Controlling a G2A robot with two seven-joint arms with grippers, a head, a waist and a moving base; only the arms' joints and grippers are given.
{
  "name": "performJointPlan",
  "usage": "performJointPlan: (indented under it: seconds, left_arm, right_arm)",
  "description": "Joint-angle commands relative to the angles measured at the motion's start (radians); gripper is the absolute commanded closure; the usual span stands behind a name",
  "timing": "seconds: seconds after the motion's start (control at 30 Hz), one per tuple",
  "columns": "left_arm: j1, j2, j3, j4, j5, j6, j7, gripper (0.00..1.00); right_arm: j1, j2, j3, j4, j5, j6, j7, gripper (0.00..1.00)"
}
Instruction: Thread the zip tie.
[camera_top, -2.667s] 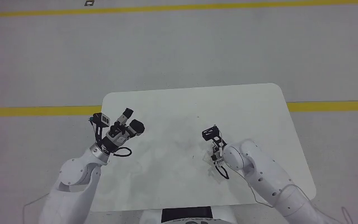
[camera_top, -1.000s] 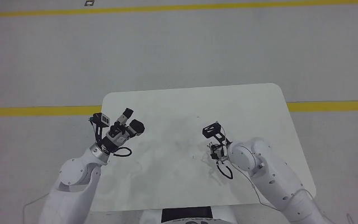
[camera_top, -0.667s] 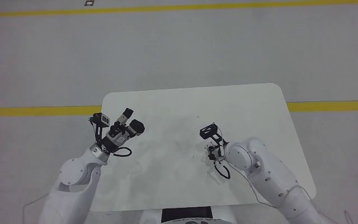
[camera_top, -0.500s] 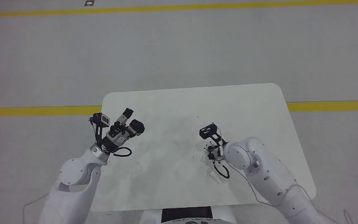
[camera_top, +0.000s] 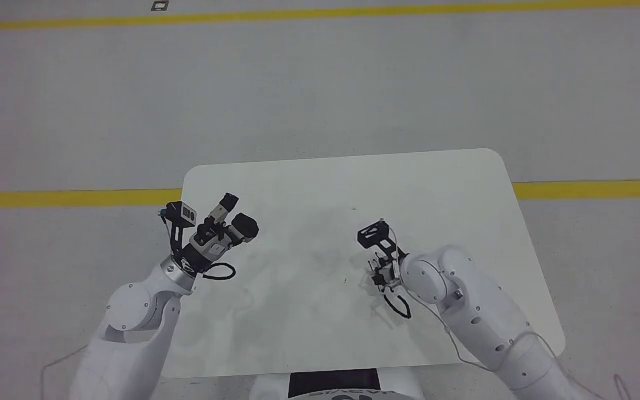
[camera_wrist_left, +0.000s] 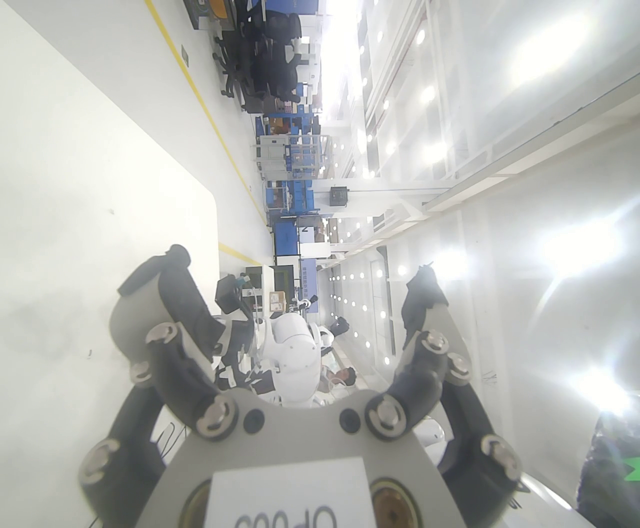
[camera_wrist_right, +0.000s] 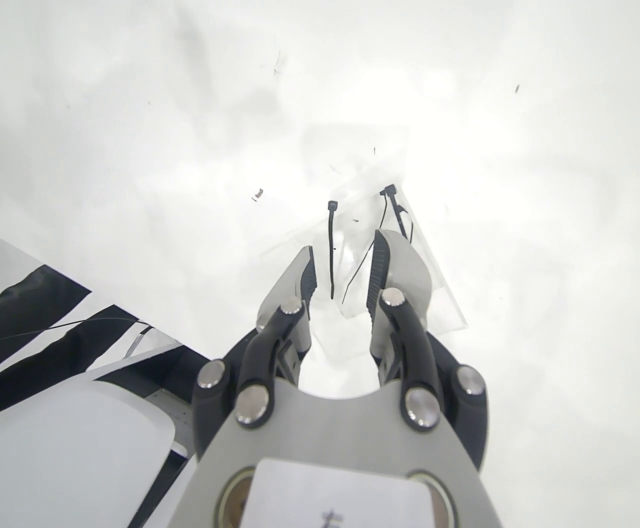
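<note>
Two thin black zip ties lie on a clear plastic stand (camera_wrist_right: 400, 280) on the white table (camera_top: 450, 190). One zip tie (camera_wrist_right: 331, 240) runs straight, head away from me, between the fingers of my right gripper (camera_wrist_right: 344, 245). The other zip tie (camera_wrist_right: 394, 205) lies just past one fingertip, its thin tail curling back between the fingers. My right gripper (camera_top: 378, 272) is open, low over the stand, holding nothing. My left gripper (camera_top: 238, 218) is raised over the table's left side, open and empty, aimed out into the room (camera_wrist_left: 300, 280).
Small dark specks (camera_wrist_right: 258, 193) dot the table around the stand. The table's rounded far corner (camera_wrist_left: 212, 200) and yellow floor lines (camera_top: 320, 12) lie beyond. Bare tabletop stretches between the two arms.
My right arm has shifted slightly toward the table's middle, bringing its gripper over the stand; it has barely moved in the last half second. The left arm has stayed still.
</note>
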Motion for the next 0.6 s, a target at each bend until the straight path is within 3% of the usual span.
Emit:
performJointPlan:
  seconds: [0.0, 0.27, 0.57]
  left_arm:
    - [0.000, 0.000, 0.000, 0.000, 0.000, 0.000, 0.000, 0.00]
    - [0.000, 0.000, 0.000, 0.000, 0.000, 0.000, 0.000, 0.00]
    - [0.000, 0.000, 0.000, 0.000, 0.000, 0.000, 0.000, 0.00]
  right_arm:
    - [-0.002, 0.000, 0.000, -0.003, -0.002, 0.001, 0.005, 0.83]
    - [-0.004, -0.001, -0.005, -0.001, 0.007, -0.006, 0.021, 0.85]
    - [-0.003, -0.004, -0.014, 0.010, 0.015, -0.005, 0.010, 0.79]
